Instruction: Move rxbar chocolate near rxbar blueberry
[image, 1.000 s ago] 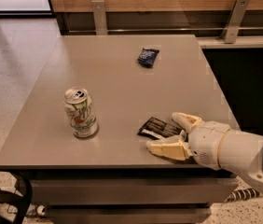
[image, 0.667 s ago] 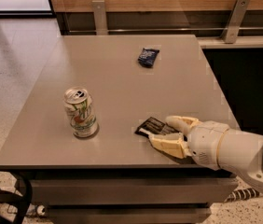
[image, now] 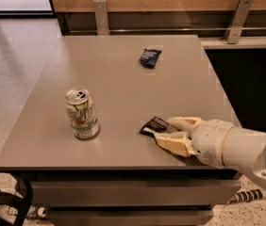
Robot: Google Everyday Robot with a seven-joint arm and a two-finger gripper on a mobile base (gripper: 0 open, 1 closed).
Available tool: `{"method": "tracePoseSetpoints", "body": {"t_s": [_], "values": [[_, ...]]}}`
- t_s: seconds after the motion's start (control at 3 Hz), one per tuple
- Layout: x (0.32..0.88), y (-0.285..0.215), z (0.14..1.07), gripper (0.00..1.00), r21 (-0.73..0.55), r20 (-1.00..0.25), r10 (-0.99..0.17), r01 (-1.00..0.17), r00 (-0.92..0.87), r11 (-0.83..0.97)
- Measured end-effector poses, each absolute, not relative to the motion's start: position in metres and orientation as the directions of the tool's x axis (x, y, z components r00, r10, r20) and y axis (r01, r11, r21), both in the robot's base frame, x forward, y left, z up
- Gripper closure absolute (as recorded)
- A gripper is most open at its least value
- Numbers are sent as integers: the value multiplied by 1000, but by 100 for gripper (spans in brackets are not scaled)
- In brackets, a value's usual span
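One hand [image: 165,130] at rxbar chocolate [image: 152,125]

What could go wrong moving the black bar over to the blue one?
The gripper is at the rxbar chocolate, close to the front edge of the table, so a slip could drop the bar off. The rxbar blueberry lies loose at the far side; a low arrival might shove it.

The claw [image: 163,130] sat at the worktop's [image: 123,79] near right edge, hiding the right end of the rxbar chocolate [image: 151,125]. The rxbar blueberry's [image: 150,57] print was too small to read. The arm [image: 246,149] was cut off by the right edge.
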State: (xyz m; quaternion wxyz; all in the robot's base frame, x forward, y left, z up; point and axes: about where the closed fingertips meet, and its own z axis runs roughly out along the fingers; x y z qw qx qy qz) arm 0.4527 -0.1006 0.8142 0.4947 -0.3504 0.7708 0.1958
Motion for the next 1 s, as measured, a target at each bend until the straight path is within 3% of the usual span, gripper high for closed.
{"method": "tracePoseSetpoints", "body": {"t_s": [0.33, 1.0], "values": [[468, -129, 828, 100, -98, -902, -362, -706, -235, 701], [550, -201, 880, 100, -238, -891, -425, -632, -160, 738]]}}
